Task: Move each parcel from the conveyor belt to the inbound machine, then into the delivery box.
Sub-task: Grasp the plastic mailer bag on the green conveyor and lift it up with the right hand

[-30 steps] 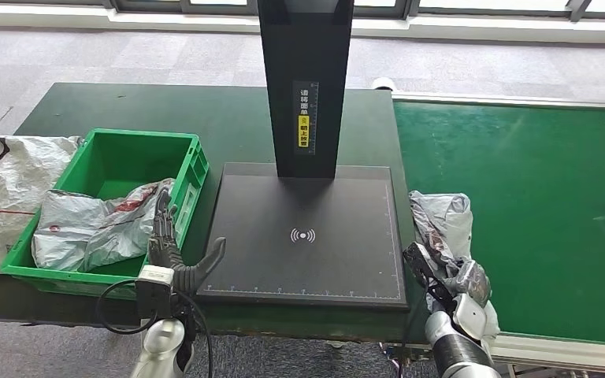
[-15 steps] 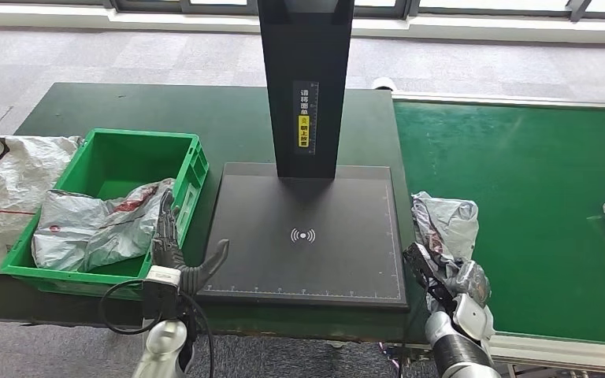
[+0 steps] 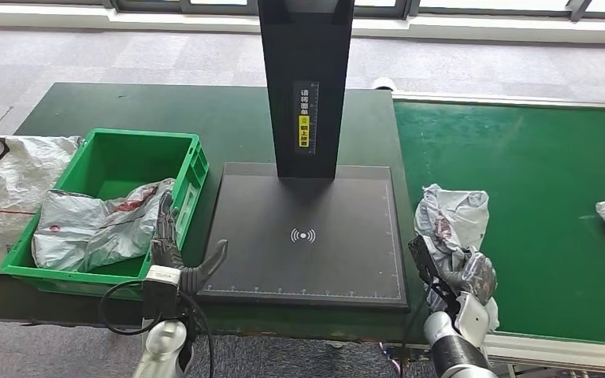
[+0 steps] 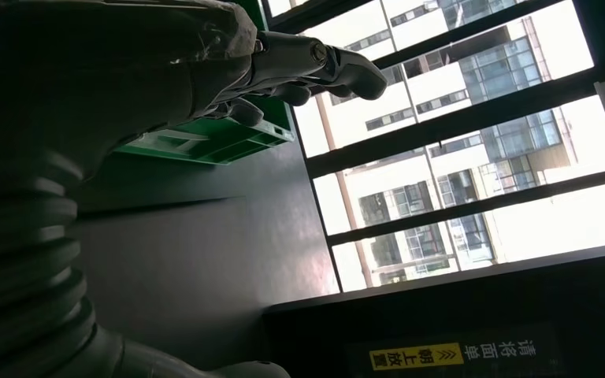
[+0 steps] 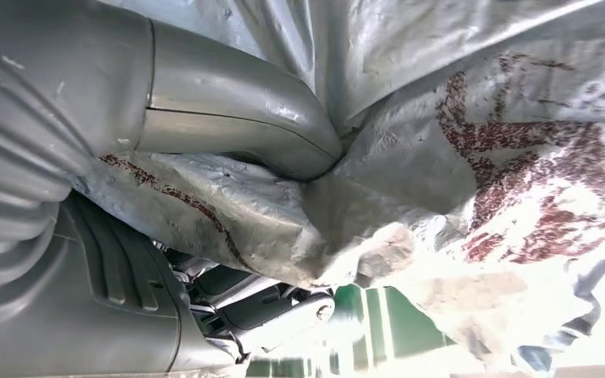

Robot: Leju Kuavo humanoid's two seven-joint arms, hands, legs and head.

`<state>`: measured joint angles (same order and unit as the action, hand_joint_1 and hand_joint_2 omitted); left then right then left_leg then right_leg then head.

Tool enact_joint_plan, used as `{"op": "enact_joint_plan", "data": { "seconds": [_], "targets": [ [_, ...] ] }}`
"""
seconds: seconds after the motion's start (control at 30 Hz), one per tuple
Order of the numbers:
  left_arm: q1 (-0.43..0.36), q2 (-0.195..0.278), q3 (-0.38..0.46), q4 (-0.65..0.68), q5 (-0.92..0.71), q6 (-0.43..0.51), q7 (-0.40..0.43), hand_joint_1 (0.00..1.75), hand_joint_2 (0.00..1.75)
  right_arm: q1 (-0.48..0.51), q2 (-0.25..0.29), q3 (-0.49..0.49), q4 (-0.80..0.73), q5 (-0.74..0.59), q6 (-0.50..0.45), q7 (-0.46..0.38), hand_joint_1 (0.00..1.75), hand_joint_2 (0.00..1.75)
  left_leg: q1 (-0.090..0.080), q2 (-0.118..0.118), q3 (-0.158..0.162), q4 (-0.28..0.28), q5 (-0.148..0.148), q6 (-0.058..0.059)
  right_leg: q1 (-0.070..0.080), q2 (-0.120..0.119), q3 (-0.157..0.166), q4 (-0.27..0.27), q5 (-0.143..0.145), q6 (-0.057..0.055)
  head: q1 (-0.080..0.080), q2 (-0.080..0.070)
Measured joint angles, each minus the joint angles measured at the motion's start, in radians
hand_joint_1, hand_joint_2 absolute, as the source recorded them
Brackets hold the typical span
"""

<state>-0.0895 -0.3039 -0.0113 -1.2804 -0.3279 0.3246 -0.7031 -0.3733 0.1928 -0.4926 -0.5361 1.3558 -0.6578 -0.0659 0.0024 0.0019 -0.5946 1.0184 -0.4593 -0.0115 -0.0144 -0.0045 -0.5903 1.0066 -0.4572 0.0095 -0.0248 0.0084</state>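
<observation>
Parcel rising off the belt
Right hand [image 3: 450, 272] grips the parcel [image 3: 455, 216], now lifted off the belt; left hand [image 3: 175, 250] waits, fingers spread

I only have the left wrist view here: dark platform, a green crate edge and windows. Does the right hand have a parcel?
Observer: Yes. The right hand grips a crumpled grey plastic parcel with red print at the near edge of the green conveyor belt.
Operator: Is the grip solid?
Observer: In the right wrist view the thick grey thumb presses into the bag's folds.
Operator: Anything on the scanner plate?
Observer: Nothing lies on the flat black inbound machine platform.
Operator: And the box?
Observer: The green plastic delivery box holds two grey parcels. The left hand hovers open beside it.
</observation>
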Motion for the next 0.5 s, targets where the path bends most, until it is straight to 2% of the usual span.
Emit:
{"op": "enact_joint_plan", "data": {
  "seconds": [0.13, 0.2, 0.33, 0.5],
  "targets": [
    [-0.001, -0.002, 0.009, 0.001, 0.004, 0.000, 0.000, 0.00, 1.75, 0.090, 0.062, -0.004, -0.297, -0.138, -0.044, -0.238, 1.75, 1.75, 0.000, -0.002, -0.001, 0.000, 0.000, 0.000, 0.000, -0.002, -0.001, 0.000, 0.000, 0.000, 0.000, 0.000],
    [-0.010, -0.003, 0.009, 0.008, 0.011, 0.000, 0.000, 0.00, 1.75, 0.150, 0.089, 0.004, -0.492, -0.220, -0.045, -0.305, 1.75, 1.75, 0.000, -0.005, -0.001, 0.000, 0.000, 0.000, 0.000, -0.005, -0.001, 0.000, -0.002, 0.001, 0.000, 0.000],
    [-0.034, -0.004, 0.009, 0.032, 0.024, 0.004, 0.000, 0.00, 1.75, 0.254, 0.124, 0.069, -0.841, -0.256, -0.048, -0.279, 1.75, 1.75, 0.000, -0.006, -0.002, 0.000, 0.000, 0.000, 0.000, -0.006, 0.000, 0.000, -0.003, 0.002, 0.000, 0.000],
    [-0.051, -0.004, 0.009, 0.050, 0.035, 0.008, 0.000, 0.00, 1.75, 0.298, 0.135, 0.108, -1.041, -0.263, -0.046, -0.297, 1.75, 1.75, 0.000, -0.003, -0.001, 0.000, -0.001, 0.001, -0.001, -0.004, 0.000, 0.000, -0.003, 0.002, 0.000, 0.000]
  ]
}}
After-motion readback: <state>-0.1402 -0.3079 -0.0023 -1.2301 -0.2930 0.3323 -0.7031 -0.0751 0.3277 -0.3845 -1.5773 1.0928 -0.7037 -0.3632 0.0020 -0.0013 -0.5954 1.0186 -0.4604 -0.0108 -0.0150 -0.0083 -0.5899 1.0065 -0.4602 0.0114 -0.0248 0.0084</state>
